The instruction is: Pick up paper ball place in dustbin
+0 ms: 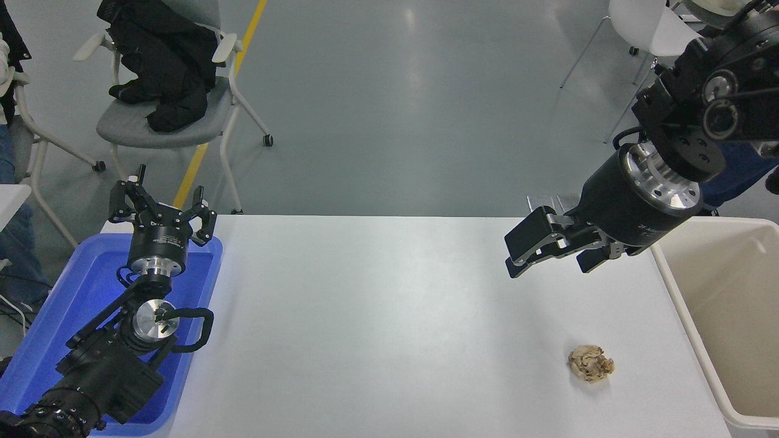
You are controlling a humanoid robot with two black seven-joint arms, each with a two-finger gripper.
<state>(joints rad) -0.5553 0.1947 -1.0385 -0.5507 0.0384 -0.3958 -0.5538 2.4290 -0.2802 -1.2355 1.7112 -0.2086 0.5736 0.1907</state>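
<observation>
The paper ball (591, 364) lies on the table (377, 328) at lower right, just left of the dustbin (669, 286). Above it the right pincer (551, 258) hangs spread, empty. Light, crushable paper likely: pinch across its middle. Left pincer (161, 210) parked, spread.

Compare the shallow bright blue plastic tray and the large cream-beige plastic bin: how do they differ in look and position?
The shallow bright blue plastic tray sits at the table's left edge; the large cream-beige plastic bin stands at its right edge. The tray's walls are low, the bin's are deep. The parked left gripper and its arm hang over the tray; nothing hangs over the bin. Both are rectangular, and what shows inside them is empty.
</observation>
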